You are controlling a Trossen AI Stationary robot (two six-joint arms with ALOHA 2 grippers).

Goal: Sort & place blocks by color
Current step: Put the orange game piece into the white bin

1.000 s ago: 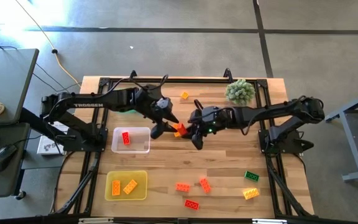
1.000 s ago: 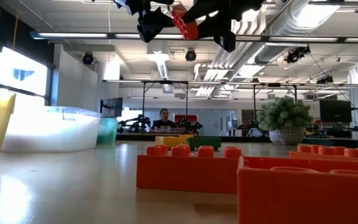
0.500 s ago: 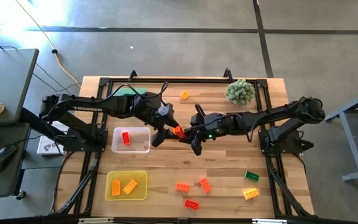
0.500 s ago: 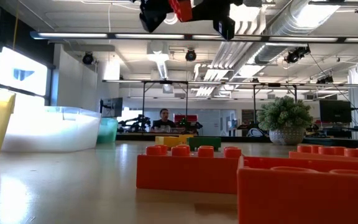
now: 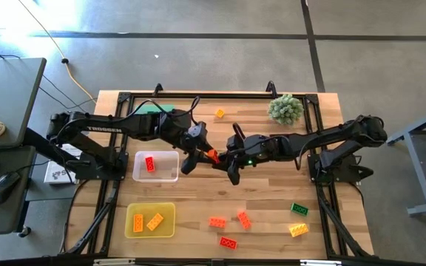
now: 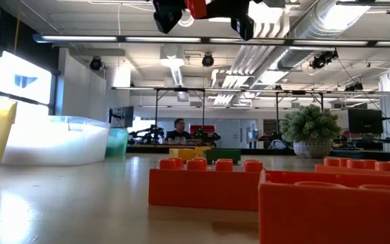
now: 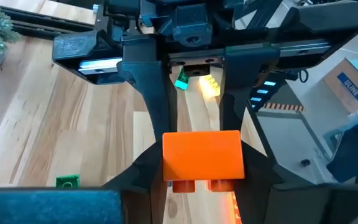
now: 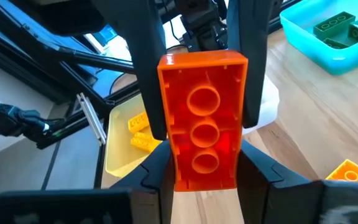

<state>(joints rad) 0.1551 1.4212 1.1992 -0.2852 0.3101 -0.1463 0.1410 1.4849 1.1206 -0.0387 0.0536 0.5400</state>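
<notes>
An orange-red block (image 5: 213,156) hangs high above the table's middle, studs toward the left arm and hollow underside (image 8: 204,130) toward the right arm. My left gripper (image 5: 201,152) comes at it from the left and my right gripper (image 5: 225,159) from the right, and both are shut on it. The low view shows the block (image 6: 196,7) at the picture's top edge between the two dark grippers. Loose blocks lie flat on the table: orange (image 5: 217,221), orange (image 5: 243,219), red (image 5: 228,242), green (image 5: 299,209), yellow (image 5: 298,230), and a small orange one (image 5: 220,113) at the far side. My left gripper pinches the block's two long sides (image 7: 169,158) between its fingers, at the upper end. The fingers come nearly level from the table's left and lie across the block, which is clear of the table. My right gripper pinches the same long sides (image 8: 178,168) at the opposite end, fingers (image 8: 257,168) lying across the block. It comes nearly level from the table's right. The block stands steeply on end between both grippers, lifted clear.
A clear tray (image 5: 170,177) holds a red block, a yellow tray (image 5: 167,230) holds two orange blocks, and a green tray (image 5: 158,109) lies partly under the left arm. A spiky plant (image 5: 285,108) stands at the far right. Bare wood lies below the grippers.
The two grippers have drawn closer together above the table's middle and risen a little. The block in my right gripper has gone up with them and stands steeply on end. My left gripper's fingers have closed onto the block's free end.
</notes>
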